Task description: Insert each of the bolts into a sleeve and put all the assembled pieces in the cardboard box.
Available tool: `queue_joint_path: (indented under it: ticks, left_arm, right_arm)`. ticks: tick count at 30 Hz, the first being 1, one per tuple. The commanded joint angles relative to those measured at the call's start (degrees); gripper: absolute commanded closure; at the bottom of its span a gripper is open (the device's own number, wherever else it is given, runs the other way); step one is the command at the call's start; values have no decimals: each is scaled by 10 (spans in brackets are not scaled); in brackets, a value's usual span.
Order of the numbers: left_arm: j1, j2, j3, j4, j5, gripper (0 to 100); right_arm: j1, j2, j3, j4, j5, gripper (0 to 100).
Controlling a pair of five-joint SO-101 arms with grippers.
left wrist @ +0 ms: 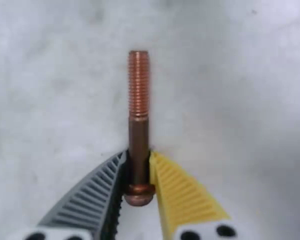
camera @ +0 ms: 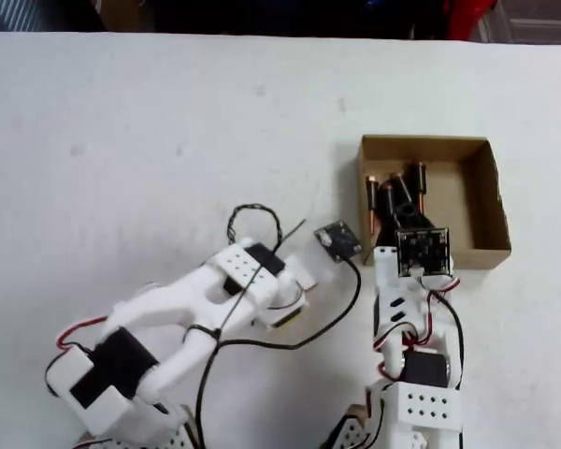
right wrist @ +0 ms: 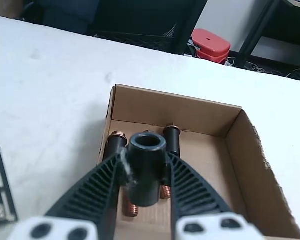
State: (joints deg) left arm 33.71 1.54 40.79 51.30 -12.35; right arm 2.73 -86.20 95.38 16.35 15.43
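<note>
A copper bolt [left wrist: 138,120] is held by its smooth shank just above the head, threaded end pointing away, with my left gripper [left wrist: 138,156] shut on it over the bare white table. My right gripper [right wrist: 146,159] is shut on a black sleeve [right wrist: 147,172], open bore up, over the near part of the cardboard box [right wrist: 175,112]. Several assembled pieces [right wrist: 115,144] [right wrist: 171,137] lie in the box behind the sleeve. In the high view the box [camera: 491,201] sits right of centre with the right gripper [camera: 399,220] over it and several pieces [camera: 372,201] inside.
The left arm [camera: 234,281] lies diagonally across the table's lower left, its camera board [camera: 339,241] and black cable close to the box's left wall. White table stretches behind and to the left. Dark furniture and a red container [right wrist: 210,44] stand beyond the far edge.
</note>
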Motion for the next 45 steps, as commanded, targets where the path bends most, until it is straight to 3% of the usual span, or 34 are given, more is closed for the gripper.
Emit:
queue_joint_path:
  ticks: [1, 7, 9, 18, 34, 45]
  left_arm:
    - [-86, -4, -1, -21, -6, 973]
    - [-138, -5, -25, 44, -207, 980]
    - [-138, -5, -40, 60, -244, 980]
    - [-139, -5, -52, 98, -250, 979]
    - [-221, -4, -105, 132, -257, 979]
    - [-223, -4, -124, 137, -432, 979]
  right_arm:
    - [0, -10, -3, -17, -6, 981]
    - [0, -10, -3, -17, -6, 981]
    - [0, -10, -3, -17, -6, 981]
    - [-1, -10, -3, -17, -6, 981]
    - [-1, -10, -3, -17, -6, 981]
    - [-15, -10, -1, -17, -6, 981]
